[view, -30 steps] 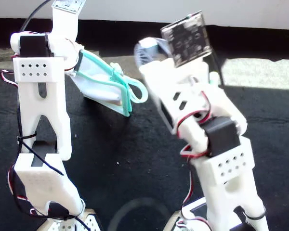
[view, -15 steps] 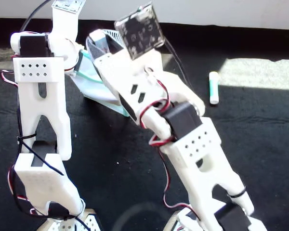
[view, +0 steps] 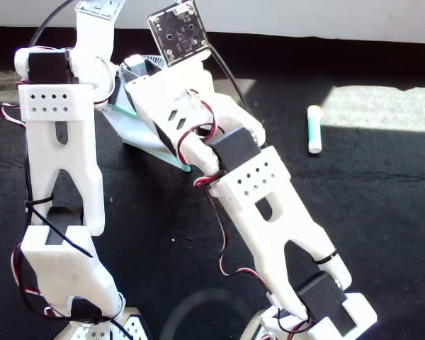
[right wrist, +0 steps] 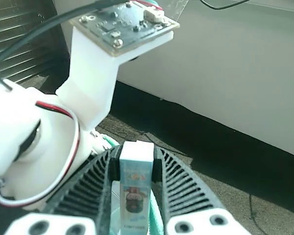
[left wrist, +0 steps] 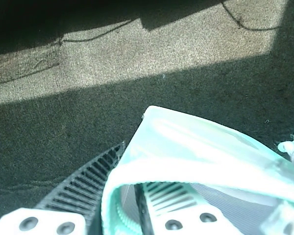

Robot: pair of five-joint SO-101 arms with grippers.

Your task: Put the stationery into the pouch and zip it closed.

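So, my left gripper (left wrist: 130, 196) is clamped on the rim of the pouch (left wrist: 201, 147), holding it tilted, I judge to present its mouth to the other arm. The right gripper (right wrist: 135, 161) pinches a small white block (right wrist: 135, 196), likely an eraser, just above that opening. Further right, a green-and-white stick (view: 314, 129) lies on the table (view: 382, 212), well apart.

Pouch (view: 143, 142) mostly hidden behind right arm (view: 258, 188).
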